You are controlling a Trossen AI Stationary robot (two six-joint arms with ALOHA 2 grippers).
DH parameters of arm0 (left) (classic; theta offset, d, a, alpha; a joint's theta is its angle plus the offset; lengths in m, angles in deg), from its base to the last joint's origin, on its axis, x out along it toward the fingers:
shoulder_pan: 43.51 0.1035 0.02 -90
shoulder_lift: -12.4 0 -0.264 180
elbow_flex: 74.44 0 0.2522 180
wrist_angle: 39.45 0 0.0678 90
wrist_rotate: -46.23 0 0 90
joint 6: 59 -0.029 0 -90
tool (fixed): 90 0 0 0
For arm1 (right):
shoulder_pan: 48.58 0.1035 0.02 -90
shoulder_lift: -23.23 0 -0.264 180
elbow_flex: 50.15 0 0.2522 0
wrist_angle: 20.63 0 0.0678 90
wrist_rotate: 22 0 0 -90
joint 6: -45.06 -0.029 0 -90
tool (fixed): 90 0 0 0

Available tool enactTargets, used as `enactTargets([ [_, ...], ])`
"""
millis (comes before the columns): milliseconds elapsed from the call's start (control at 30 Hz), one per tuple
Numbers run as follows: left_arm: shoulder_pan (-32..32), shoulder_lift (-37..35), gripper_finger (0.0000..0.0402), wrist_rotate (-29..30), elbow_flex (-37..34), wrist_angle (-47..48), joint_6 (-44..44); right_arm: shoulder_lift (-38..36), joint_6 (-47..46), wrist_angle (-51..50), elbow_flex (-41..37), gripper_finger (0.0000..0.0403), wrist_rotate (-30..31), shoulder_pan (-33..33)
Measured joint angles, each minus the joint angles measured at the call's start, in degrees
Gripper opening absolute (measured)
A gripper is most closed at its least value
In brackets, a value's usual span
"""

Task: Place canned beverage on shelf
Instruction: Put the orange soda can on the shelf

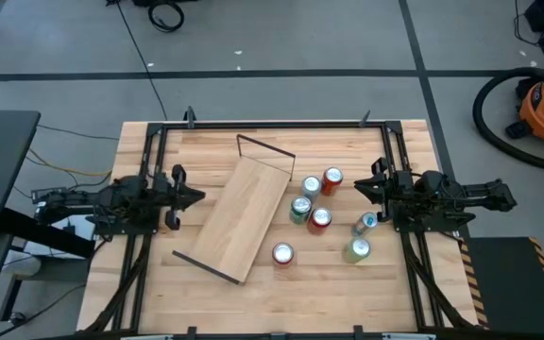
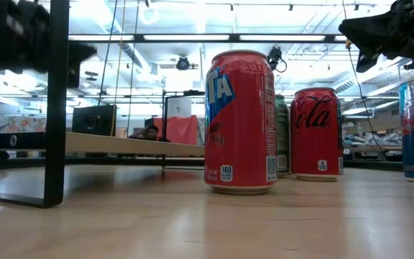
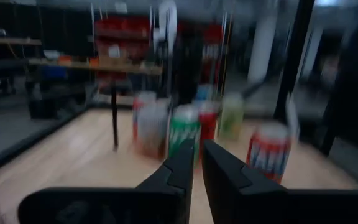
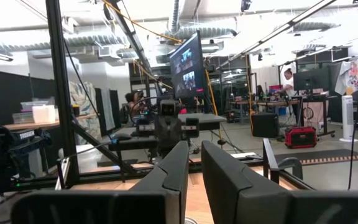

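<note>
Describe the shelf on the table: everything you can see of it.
The shelf is a long light-wood plank, lying diagonally across the middle of the table between the two arms. Thin dark wire brackets stand at both short ends. In the low view its board sits raised above the tabletop. Nothing rests on it; neither gripper touches it, and the cans stand beside it toward the right arm.

1. Long ceiling lights [image 2: 192,37] make the room bright.
2. The left wrist view is dim and very blurry.
3. The red can [image 2: 240,121] up close looks sharp and a little shiny.
</note>
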Motion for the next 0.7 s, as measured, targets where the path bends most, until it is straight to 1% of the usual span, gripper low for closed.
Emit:
enactTargets([
  [67,0.0,0.0,0.0043,0.3,0.0,-4.1,5.2,0.0,0.0,0.0,0.0,0.0055,0.0,0.0],
  [100,0.0,0.0,0.0043,0.8,0.0,-5.5,6.0,0.0,0.0,0.0,0.0,0.0055,0.0,0.0],
  [200,0.0,0.0,0.0043,1.6,0.0,-8.5,6.2,0.0,0.0,0.1,0.0,0.0055,0.0,0.0],
  [333,0.0,0.0,0.0043,1.7,0.0,-10.2,6.0,0.0,0.3,0.6,0.0,0.0055,0.0,0.0],
  [467,0.0,0.0,0.0043,3.1,0.0,-11.0,6.0,0.0,1.1,4.5,0.0,0.0055,0.9,0.0],
  [533,0.0,0.0,0.0043,4.6,0.0,-11.1,6.0,0.0,-0.4,6.4,0.0,0.0055,0.9,0.0],
  [600,0.0,0.0,0.0043,6.7,0.0,-11.1,7.4,0.0,-4.4,7.8,0.0,0.0055,0.9,0.0],
  [700,0.0,0.0,0.0043,9.3,0.0,-11.1,7.7,0.0,-7.4,8.4,0.0,0.0055,3.1,0.0],
])
